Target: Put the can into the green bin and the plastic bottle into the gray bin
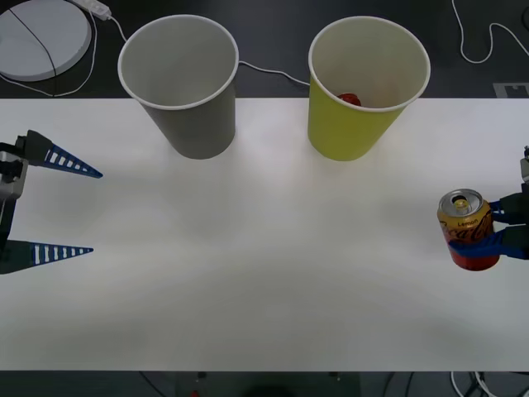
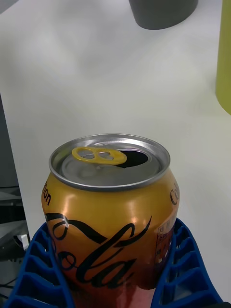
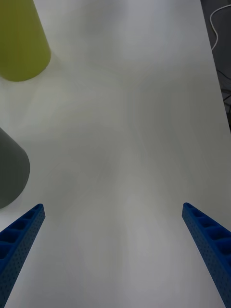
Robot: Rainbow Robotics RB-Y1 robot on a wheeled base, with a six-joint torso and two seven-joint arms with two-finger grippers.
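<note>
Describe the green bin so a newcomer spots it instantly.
Start at the white table and look to its far edge, where two big cup-shaped bins stand. The green bin is the one on the robot's right; unlike the gray bin, it is yellow-green with something red inside.

The can (image 1: 468, 231) in my right gripper (image 1: 496, 227) is orange-gold fading to red at its base, with dark looping script, a silver top and a yellow pull tab. My fingers (image 1: 62, 160) are blue and ribbed. The green bin (image 1: 364, 87) is yellow-green, the gray bin (image 1: 182, 83) gray, both white-rimmed, on a white tabletop (image 1: 264, 273).
</note>
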